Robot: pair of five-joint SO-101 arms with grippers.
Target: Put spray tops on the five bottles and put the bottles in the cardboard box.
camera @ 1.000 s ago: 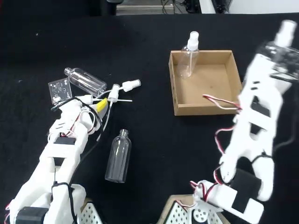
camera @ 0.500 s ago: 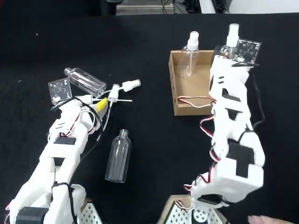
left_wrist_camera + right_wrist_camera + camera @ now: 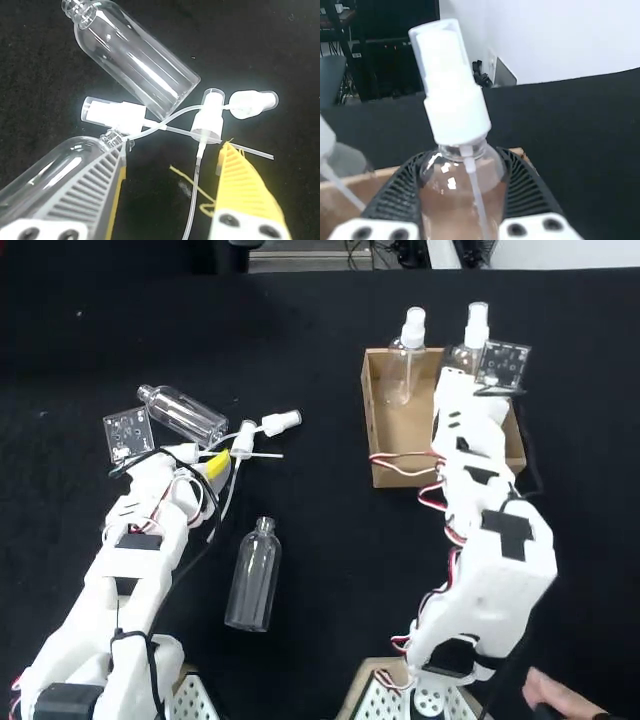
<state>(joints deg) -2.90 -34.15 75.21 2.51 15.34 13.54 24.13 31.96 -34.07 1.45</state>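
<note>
One capped bottle (image 3: 405, 370) stands in the cardboard box (image 3: 385, 476), a second bottle (image 3: 474, 328) beside it; uncapped bottles (image 3: 252, 575) lie outside.

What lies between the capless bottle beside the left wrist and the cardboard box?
High view: two loose spray tops just past the bottle, then bare cloth up to the cardboard box.

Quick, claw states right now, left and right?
Left claw: open, gripping nothing, loose spray tops just ahead.
Right claw: closed on a capped bottle, at the cardboard box.
</note>
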